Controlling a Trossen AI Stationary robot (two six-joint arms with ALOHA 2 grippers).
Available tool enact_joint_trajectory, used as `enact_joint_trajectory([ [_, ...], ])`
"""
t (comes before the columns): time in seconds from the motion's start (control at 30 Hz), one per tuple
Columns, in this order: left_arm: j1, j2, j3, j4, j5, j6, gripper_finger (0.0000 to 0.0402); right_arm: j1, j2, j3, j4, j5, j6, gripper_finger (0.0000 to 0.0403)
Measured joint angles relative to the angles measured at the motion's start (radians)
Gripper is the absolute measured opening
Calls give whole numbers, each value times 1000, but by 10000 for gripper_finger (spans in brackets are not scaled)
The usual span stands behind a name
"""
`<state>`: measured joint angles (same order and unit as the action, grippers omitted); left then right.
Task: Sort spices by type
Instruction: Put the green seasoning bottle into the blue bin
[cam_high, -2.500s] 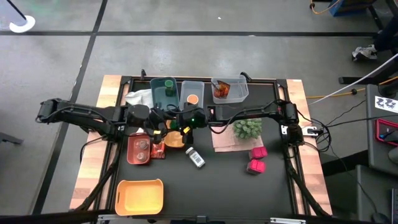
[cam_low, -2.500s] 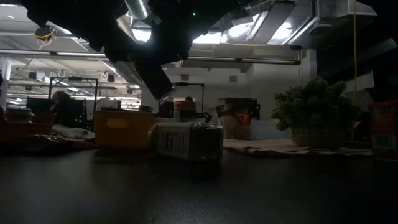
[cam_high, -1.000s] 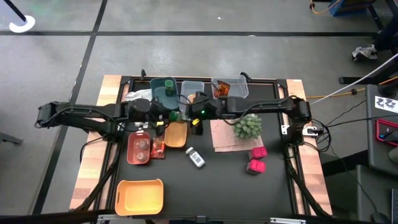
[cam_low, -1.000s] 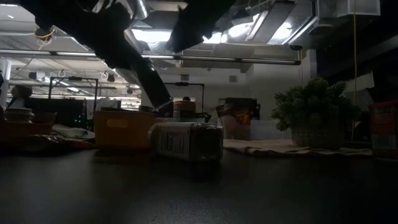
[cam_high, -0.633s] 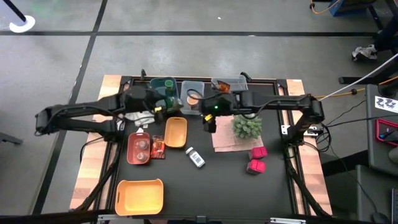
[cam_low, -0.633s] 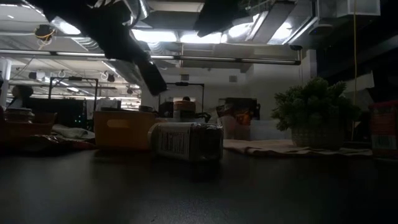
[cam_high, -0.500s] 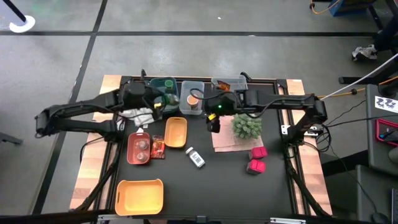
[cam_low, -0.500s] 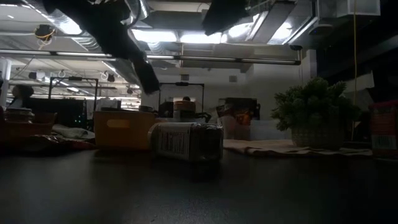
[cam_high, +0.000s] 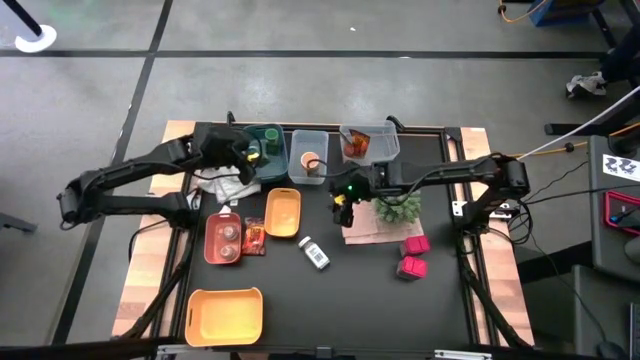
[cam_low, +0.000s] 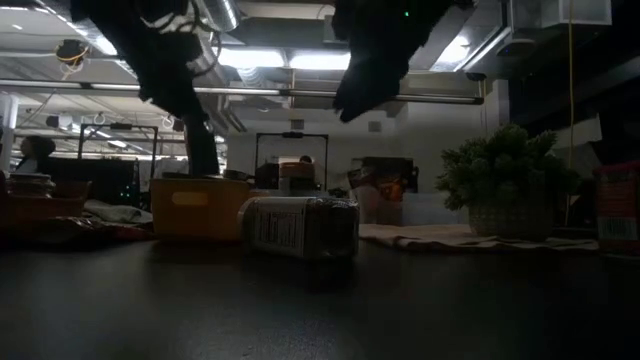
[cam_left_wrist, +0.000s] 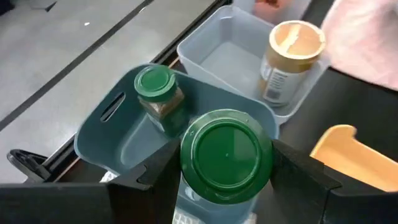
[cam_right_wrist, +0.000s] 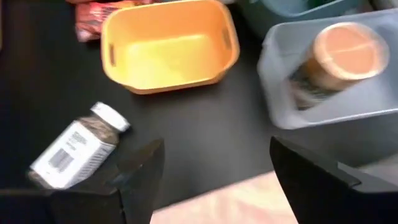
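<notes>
The black surface (cam_high: 380, 290) is carrying the spices. A teal plastic bin (cam_left_wrist: 118, 134) at its far edge is holding one small green-lidded jar (cam_left_wrist: 158, 96). The left gripper (cam_left_wrist: 225, 177) is hovering over this bin, jaws pinching a larger green-lidded jar (cam_left_wrist: 227, 155). The right gripper (cam_right_wrist: 208, 186) is hanging with jaws spread and holding nothing, above the pink cloth beside the plant, facing a small orange plastic tray (cam_right_wrist: 169, 45) and a white labelled bottle (cam_right_wrist: 78, 144) lying on its side.
</notes>
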<state>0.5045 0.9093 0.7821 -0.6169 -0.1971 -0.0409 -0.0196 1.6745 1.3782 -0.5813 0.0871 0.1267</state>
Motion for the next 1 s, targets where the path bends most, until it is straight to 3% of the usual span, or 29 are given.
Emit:
enact_joint_trajectory([
  [0.27, 45, 92, -86, 101, 0, -27, 202, 1, 0, -159, 182, -37, 88, 289],
  [0.5, 69, 193, -104, 143, 0, -38, 202, 1, 0, -228, 215, -37, 112, 289],
  [0.73, 84, 270, -99, 205, -2, -39, 203, 1, 0, -249, 248, -36, 112, 289],
  [1.0, 84, 275, -102, 242, -3, -42, 218, 1, 0, -249, 251, -36, 112, 289],
])
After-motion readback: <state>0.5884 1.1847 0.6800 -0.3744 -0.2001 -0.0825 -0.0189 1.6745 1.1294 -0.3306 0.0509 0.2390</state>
